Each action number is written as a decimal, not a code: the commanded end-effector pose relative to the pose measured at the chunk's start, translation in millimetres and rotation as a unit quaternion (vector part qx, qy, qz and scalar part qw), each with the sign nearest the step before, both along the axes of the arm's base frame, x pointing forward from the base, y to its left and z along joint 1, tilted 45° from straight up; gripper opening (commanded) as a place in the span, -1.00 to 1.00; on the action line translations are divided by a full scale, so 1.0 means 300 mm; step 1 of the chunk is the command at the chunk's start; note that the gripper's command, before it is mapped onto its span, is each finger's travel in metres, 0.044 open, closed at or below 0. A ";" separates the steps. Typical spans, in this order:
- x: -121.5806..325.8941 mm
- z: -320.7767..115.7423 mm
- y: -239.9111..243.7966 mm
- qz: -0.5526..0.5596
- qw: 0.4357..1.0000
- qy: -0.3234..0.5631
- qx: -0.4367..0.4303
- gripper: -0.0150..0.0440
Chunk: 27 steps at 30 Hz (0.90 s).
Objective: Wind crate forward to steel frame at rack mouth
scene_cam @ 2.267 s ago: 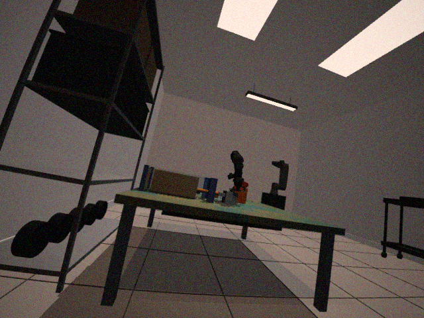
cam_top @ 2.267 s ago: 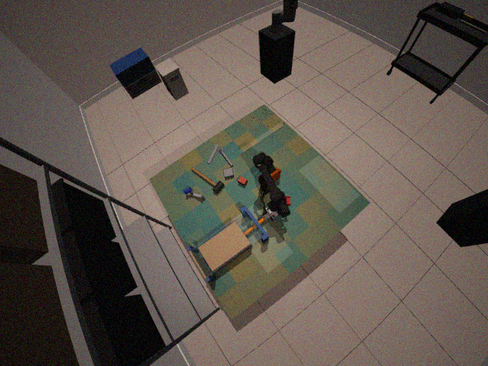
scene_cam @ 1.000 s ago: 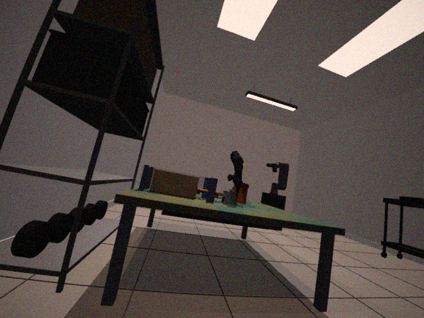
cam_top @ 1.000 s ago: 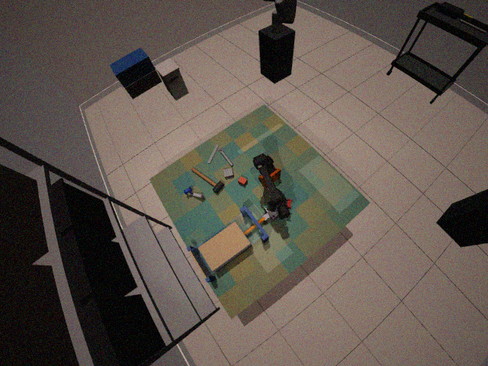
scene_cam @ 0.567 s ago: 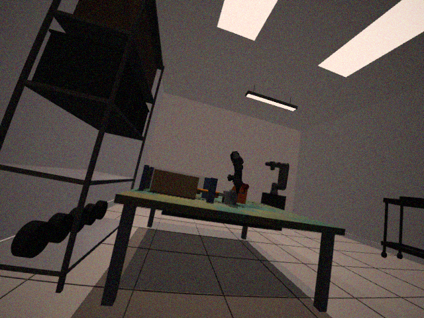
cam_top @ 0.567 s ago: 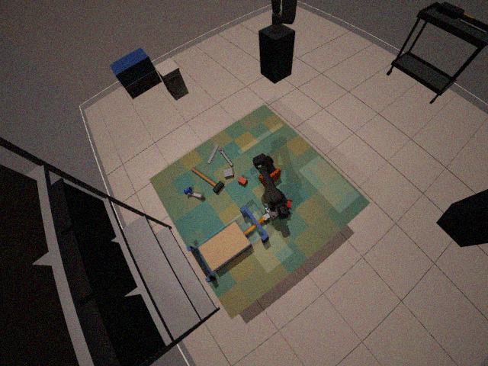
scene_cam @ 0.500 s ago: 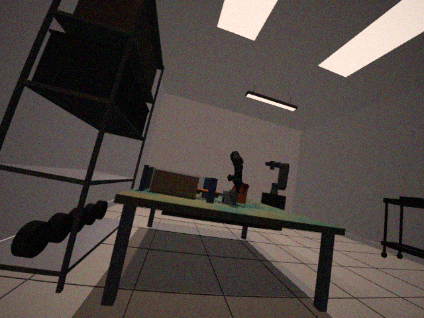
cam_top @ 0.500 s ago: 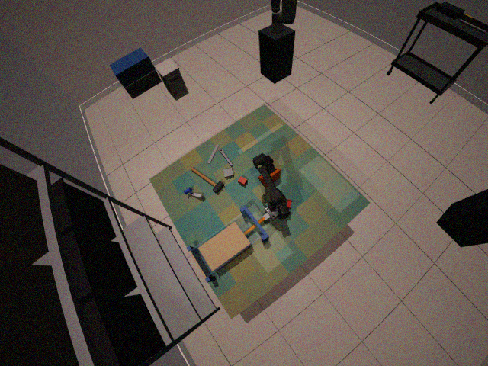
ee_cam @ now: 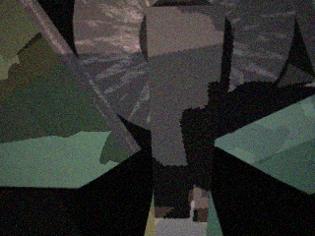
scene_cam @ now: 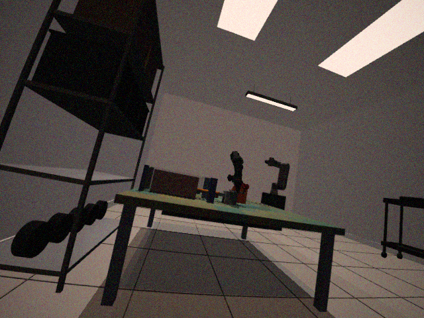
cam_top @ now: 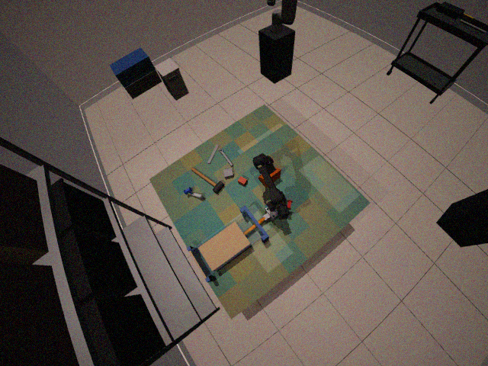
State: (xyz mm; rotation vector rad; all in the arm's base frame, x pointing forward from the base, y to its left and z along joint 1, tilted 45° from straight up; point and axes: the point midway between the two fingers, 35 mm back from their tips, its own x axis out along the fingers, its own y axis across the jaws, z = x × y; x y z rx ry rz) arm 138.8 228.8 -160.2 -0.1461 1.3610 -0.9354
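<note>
The crate (cam_top: 224, 245) (scene_cam: 174, 183) sits flat in the low rack. The blue steel frame (cam_top: 255, 222) (scene_cam: 213, 190) stands in front of it, with a gap between them. An orange strap (cam_top: 250, 229) runs from the crate under the frame to the grey winch (scene_cam: 230, 197). My gripper (cam_top: 271, 213) (ee_cam: 180, 155) is over the winch, shut on the winch handle (ee_cam: 182, 74), a grey bar in the wrist view. Streaked grey round metal (ee_cam: 110, 74) shows behind it. The key and the hole are hidden. The clear panels are hard to make out.
A mallet (cam_top: 218, 186), a blue-and-silver tool (cam_top: 193, 194), two thin grey bars (cam_top: 213, 154) (cam_top: 226, 158), a grey block (cam_top: 228, 173) and a red block (cam_top: 242, 181) lie on the bench. A small red thing (cam_top: 289, 203) shows beside the gripper. A blue rear frame (cam_top: 201, 264) stands behind the crate.
</note>
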 end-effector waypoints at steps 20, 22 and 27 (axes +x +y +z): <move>-0.004 0.000 -0.020 0.041 0.998 0.037 -0.003 -0.49; -0.005 -0.001 -0.020 0.042 0.998 0.037 -0.003 -0.49; -0.002 -0.005 -0.016 0.026 0.999 0.023 -0.003 -0.49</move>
